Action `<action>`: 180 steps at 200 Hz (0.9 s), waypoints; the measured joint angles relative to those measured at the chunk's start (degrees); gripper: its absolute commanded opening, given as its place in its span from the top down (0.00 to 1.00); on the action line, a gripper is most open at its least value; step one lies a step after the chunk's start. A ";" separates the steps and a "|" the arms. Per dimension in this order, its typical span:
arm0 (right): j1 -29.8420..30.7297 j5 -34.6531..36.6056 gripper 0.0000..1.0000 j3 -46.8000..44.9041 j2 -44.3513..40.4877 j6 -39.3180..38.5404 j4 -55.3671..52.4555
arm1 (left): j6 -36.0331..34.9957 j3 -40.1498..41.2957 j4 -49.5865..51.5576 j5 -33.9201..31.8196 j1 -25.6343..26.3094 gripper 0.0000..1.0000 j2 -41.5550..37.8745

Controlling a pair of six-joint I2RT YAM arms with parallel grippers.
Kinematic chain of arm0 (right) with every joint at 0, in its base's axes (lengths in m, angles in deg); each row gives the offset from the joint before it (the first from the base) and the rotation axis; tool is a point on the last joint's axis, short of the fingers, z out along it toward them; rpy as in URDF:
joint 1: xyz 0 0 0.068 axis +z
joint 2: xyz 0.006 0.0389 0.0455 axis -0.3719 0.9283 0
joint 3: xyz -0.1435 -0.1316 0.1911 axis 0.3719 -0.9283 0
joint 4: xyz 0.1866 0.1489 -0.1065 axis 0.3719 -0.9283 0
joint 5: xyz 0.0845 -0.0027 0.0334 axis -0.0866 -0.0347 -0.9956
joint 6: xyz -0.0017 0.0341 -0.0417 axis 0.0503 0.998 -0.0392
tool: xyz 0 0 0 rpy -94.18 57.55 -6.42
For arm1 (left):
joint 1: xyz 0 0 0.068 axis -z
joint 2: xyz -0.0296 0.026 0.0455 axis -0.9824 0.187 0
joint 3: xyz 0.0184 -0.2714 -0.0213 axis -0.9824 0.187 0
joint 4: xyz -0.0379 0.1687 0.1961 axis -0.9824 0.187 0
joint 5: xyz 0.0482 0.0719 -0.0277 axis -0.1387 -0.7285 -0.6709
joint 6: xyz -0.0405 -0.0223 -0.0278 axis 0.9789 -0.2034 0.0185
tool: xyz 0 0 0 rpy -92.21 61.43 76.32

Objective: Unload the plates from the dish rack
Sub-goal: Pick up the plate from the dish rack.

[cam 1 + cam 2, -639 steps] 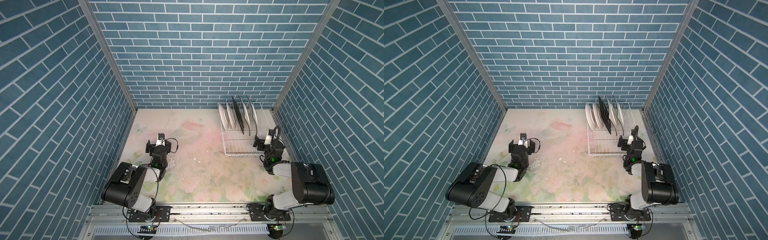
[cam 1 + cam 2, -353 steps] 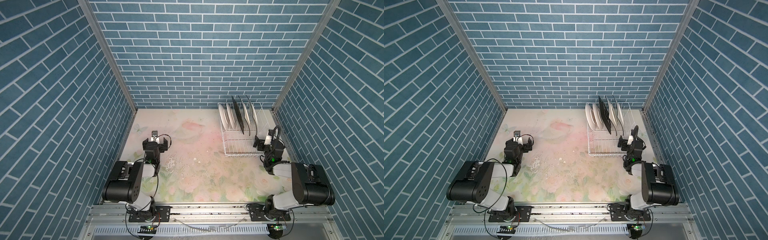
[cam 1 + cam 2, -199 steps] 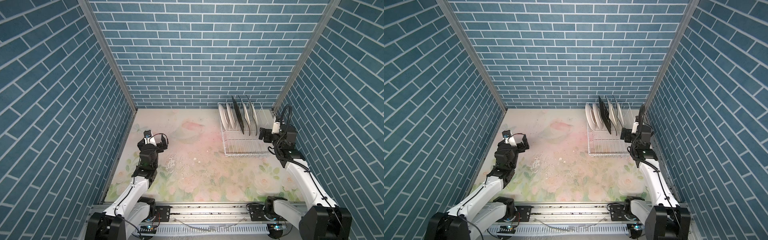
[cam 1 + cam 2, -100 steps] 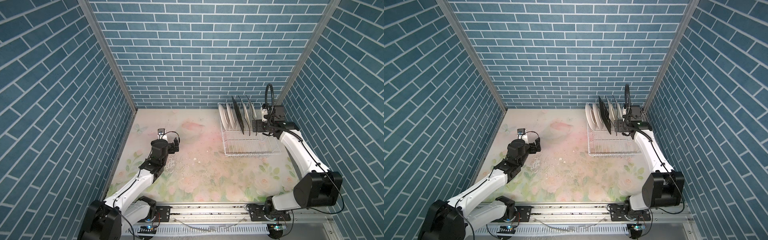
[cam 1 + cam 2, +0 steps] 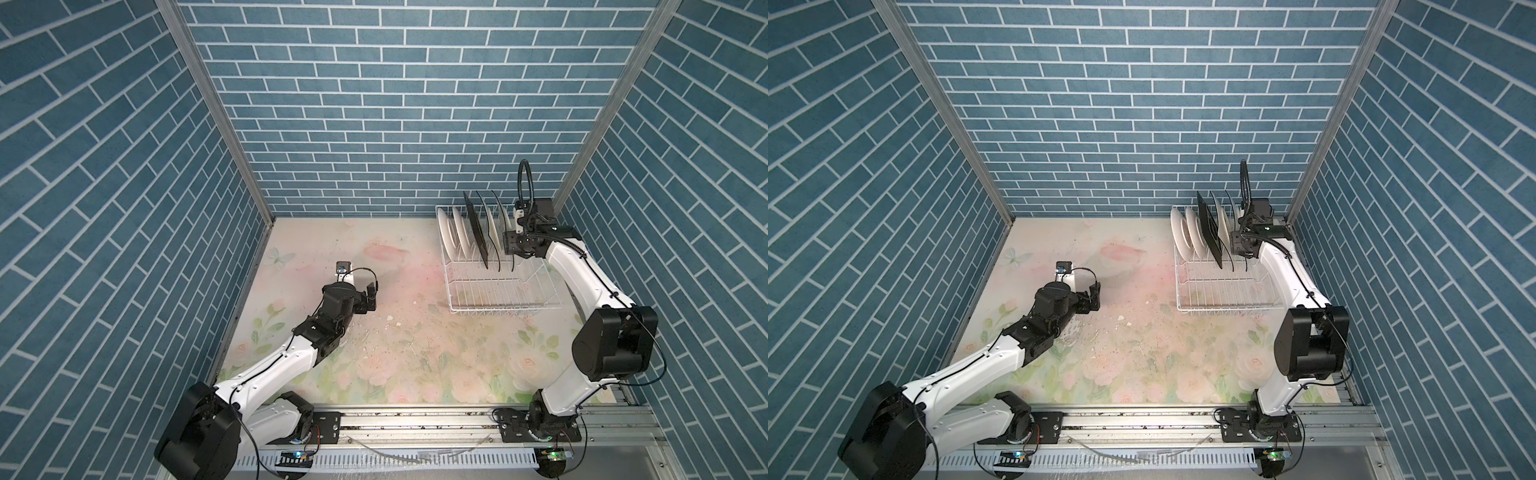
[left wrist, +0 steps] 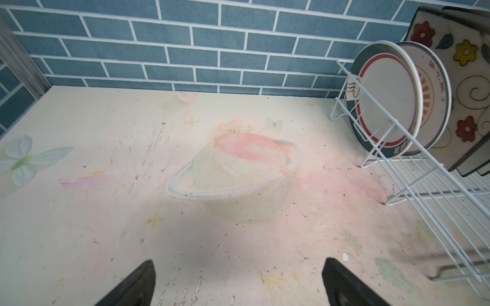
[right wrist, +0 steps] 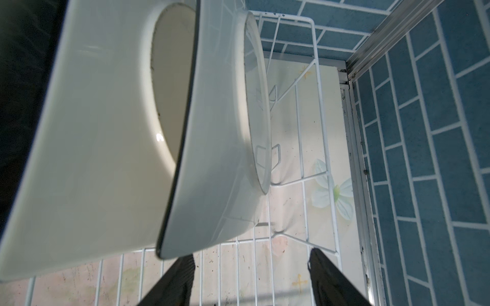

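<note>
Inside dish rack (image 5: 491, 286), upright plates (image 5: 459, 232).

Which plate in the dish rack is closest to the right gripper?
The end plate, white with a thin dark rim, just in front of the right gripper. The black plate and round white plates stand farther along the dish rack.

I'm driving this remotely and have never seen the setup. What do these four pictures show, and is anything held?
The left arm and right arm are robot limbs over a flowered table, each ending in two-fingered jaws. The two wide pictures come from one overhead camera head; the others from cameras on the wrists. At the back right stands a white wire dish rack with plates on edge. The left jaws are open over bare table, holding nothing. The right jaws are apart beside a dark-rimmed white plate at the rack's end, not clamped on it.
</note>
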 measured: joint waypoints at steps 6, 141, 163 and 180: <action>0.11 0.11 0.33 0.15 0.28 -0.24 0.33 | 0.11 -0.20 0.04 -0.09 0.33 0.00 0.17; 1.36 4.15 0.60 1.57 6.45 -4.48 10.95 | 1.97 -4.15 4.33 -0.11 1.88 0.00 1.42; 1.75 5.42 0.63 1.55 6.80 -4.92 13.16 | 1.97 -4.76 4.68 -0.13 1.99 0.00 1.42; 2.05 6.64 0.65 1.44 6.91 -5.09 14.58 | 1.97 -5.01 5.09 -0.11 2.14 0.00 1.42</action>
